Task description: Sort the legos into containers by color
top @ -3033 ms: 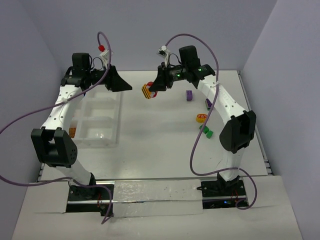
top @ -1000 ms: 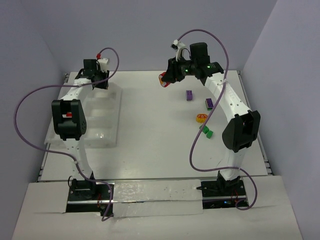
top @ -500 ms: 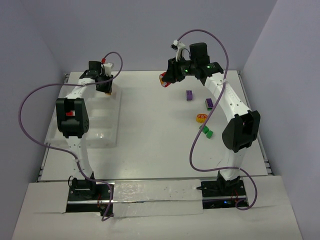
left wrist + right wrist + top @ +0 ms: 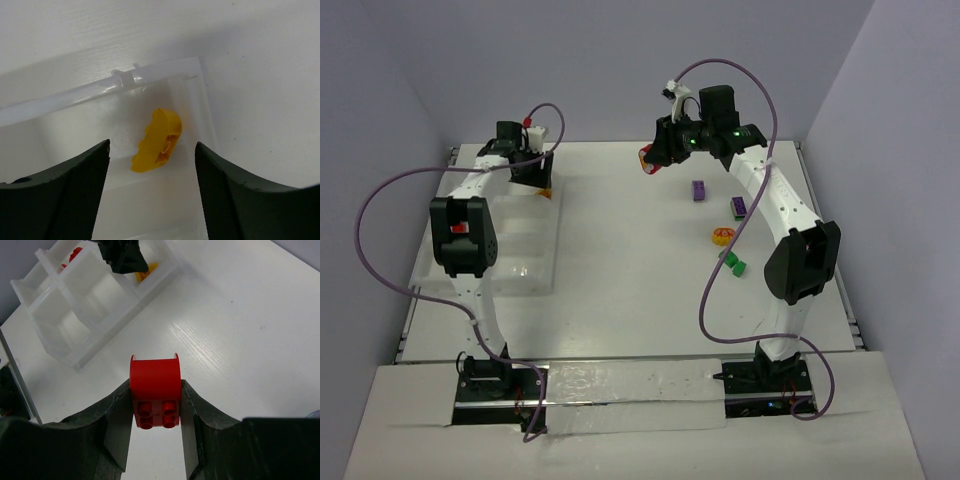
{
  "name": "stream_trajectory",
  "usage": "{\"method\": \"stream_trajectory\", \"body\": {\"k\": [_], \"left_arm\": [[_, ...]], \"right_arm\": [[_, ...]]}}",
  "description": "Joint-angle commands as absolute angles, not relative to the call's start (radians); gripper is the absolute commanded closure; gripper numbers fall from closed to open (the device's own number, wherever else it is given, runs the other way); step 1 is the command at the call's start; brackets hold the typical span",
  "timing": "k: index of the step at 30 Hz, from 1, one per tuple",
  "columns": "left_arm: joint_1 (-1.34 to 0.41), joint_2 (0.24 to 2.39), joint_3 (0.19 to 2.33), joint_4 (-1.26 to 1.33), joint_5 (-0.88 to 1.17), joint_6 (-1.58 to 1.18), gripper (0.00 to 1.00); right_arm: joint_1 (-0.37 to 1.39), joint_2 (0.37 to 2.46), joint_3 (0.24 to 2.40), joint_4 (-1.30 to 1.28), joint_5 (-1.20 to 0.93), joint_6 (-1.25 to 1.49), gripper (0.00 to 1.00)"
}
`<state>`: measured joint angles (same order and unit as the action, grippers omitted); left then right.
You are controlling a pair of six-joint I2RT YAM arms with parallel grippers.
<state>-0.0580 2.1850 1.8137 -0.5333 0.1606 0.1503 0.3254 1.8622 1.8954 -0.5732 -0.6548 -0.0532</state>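
Your right gripper [image 4: 156, 392] pinches the red lego [image 4: 155, 375] by its sides; the tray [image 4: 70, 357] lies upper left of it. The left gripper [image 4: 151, 150] stands spread above the yellow lego [image 4: 159, 140], lying in a corner compartment [image 4: 125, 120].

We look down between our left gripper [image 4: 151, 146] and its two dark fingers [image 4: 75, 190], which stand well apart and hold nothing. Between them, touching neither, a yellow curved lego [image 4: 157, 141] lies tilted in the far right corner compartment of the clear tray [image 4: 75, 92], close to the right wall, its underside towards us. Beyond the tray's far and right walls we see white table [image 4: 260, 75].
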Motion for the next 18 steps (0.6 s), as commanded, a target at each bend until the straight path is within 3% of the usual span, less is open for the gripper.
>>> {"method": "stream_trajectory", "body": {"k": [1,3,6,9,15,18], "left_arm": [[-0.054,2.058,1.894,-0.507,0.229,0.180,0.24],[-0.041,2.007,1.901,-0.492,0.297,0.176,0.24],[-0.013,1.922,1.875,-0.466,0.638,0.166,0.24],[-0.020,1.834,1.829,-0.471,0.845,0.163,0.23],[-0.084,1.635,1.570,-0.326,1.011,0.063,0.22],[-0.104,1.612,1.554,-0.275,1.083,-0.042,0.22]], "right_arm": [[0.341,1.843,1.930,-0.560,-0.667,-0.057,1.00],[0.344,1.842,1.934,-0.556,-0.685,-0.058,1.00],[0.354,1.851,1.955,-0.548,-0.728,-0.057,1.00],[0.360,1.871,1.991,-0.536,-0.774,-0.020,1.00],[0.398,1.910,2.022,-0.464,-0.861,0.100,1.00],[0.414,1.933,2.034,-0.422,-0.901,0.165,1.00]]}}
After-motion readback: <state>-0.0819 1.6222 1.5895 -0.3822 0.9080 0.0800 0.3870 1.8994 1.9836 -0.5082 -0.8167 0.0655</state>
